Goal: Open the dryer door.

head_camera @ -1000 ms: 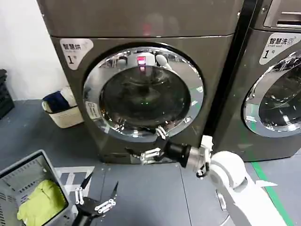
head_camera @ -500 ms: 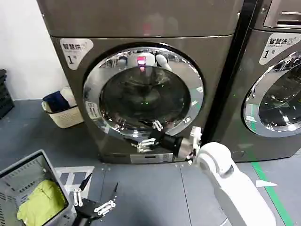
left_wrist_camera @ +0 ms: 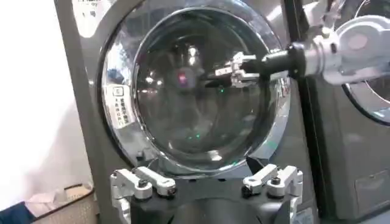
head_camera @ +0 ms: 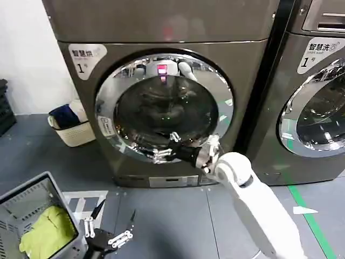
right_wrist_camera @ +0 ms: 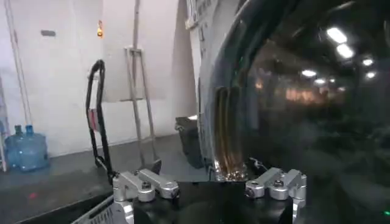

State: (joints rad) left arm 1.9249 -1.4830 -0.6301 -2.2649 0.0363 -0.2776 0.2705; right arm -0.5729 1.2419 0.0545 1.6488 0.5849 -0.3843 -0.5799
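The dryer door (head_camera: pixel 164 105) is a wide chrome ring around dark domed glass, and it sits flush against the grey machine front. My right gripper (head_camera: pixel 164 148) is open at the door's lower rim, one finger (head_camera: pixel 173 136) over the glass and the other over the chrome. Whether it touches the door I cannot tell. The right wrist view has that open gripper (right_wrist_camera: pixel 210 185) close against the chrome ring (right_wrist_camera: pixel 222 134). My left gripper (head_camera: pixel 108 231) hangs open low over the floor, well short of the door. The left wrist view looks past this gripper (left_wrist_camera: pixel 207 182) at the door glass (left_wrist_camera: pixel 195 91) and the right gripper (left_wrist_camera: pixel 234 64).
A grey laundry basket (head_camera: pixel 21 190) holding a yellow-green cloth (head_camera: pixel 47 229) stands at the lower left. A white basket (head_camera: pixel 73 132) sits by the wall. A second machine (head_camera: pixel 318 108) stands to the right, with green floor tape (head_camera: pixel 304 210) before it.
My right gripper has moved up and to the left, from below the door onto its lower rim. The left gripper has hardly shifted.
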